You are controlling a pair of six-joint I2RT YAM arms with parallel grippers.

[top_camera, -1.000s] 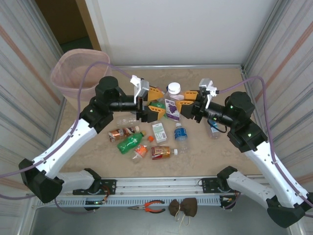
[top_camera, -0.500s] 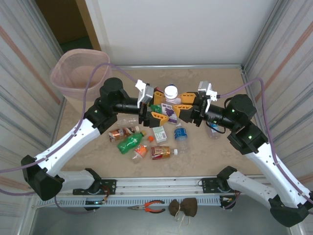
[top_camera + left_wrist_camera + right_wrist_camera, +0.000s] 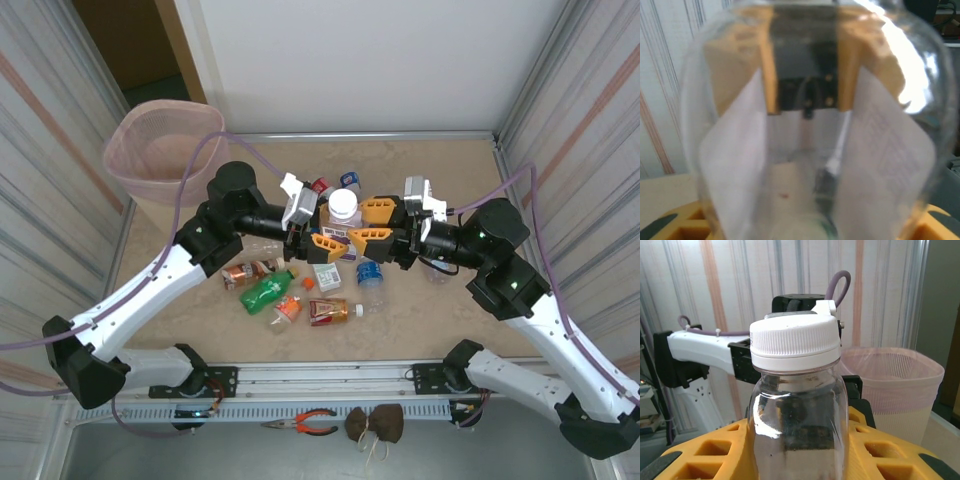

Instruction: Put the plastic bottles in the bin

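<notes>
Right gripper [image 3: 372, 226] clamped on white-capped clear bottle [image 3: 343, 207], upright over table [image 3: 440, 170] centre. Bin [image 3: 130, 178] well apart, far left. Left gripper [image 3: 322, 228] has moved in around same bottle from opposite side, narrower than a second ago; whether it grips, cannot tell. Green bottle [image 3: 268, 292] lies unmoved on table.

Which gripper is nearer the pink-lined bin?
Left. The left gripper sits right of the bin, just left of the white-capped bottle; the right gripper is on that bottle's other side, farther off.
</notes>
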